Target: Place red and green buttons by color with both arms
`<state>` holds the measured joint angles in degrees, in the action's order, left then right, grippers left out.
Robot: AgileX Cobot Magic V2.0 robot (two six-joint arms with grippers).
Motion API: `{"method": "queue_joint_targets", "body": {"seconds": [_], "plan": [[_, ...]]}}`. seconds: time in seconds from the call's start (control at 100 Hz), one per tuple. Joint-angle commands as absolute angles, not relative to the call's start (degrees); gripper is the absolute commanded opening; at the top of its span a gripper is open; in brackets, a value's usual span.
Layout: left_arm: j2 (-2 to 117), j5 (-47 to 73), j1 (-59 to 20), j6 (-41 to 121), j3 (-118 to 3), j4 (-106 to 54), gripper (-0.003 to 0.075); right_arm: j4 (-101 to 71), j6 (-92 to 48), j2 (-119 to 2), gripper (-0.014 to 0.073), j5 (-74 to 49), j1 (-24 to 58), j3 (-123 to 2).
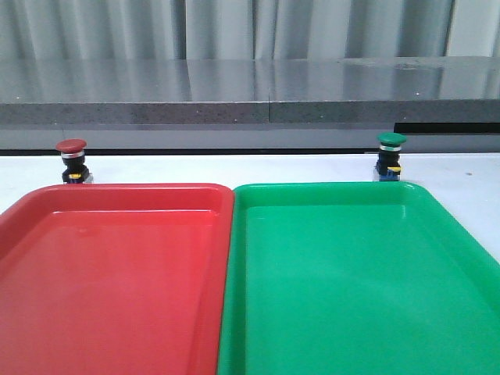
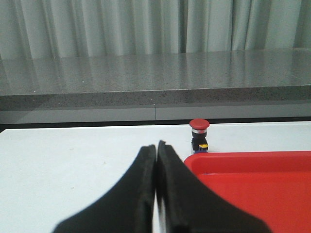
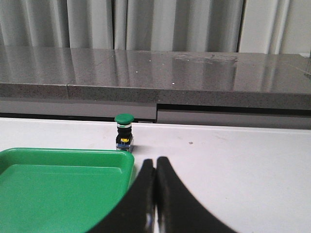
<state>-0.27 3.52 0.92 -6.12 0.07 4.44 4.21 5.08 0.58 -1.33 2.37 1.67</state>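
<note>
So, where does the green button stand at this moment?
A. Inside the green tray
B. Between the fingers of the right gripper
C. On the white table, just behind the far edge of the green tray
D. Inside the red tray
C: the green button stands upright on the white table, beyond the far rim of the green tray.
</note>
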Motion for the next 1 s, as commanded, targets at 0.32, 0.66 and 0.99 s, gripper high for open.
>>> {"method": "queue_joint_targets", "body": {"seconds": [0.32,0.66,0.99], "plan": [[-2.2,-1.3,1.1,-6.1,1.5,4.4,-0.0019,4.1,5.0,1.6,-0.0066,3.9,2.1,0.7],[0.4,7.4,1.1,-6.2,-6.2,-1.1,-0.0019,4.1,5.0,1.6,-0.0066,3.9,2.1,0.7],[18.1,31.9,1.1,-6.5,-29.5,-3.2,-0.0019,4.1,5.0,1.6,-0.0066,3.9,2.1,0.7]]}}
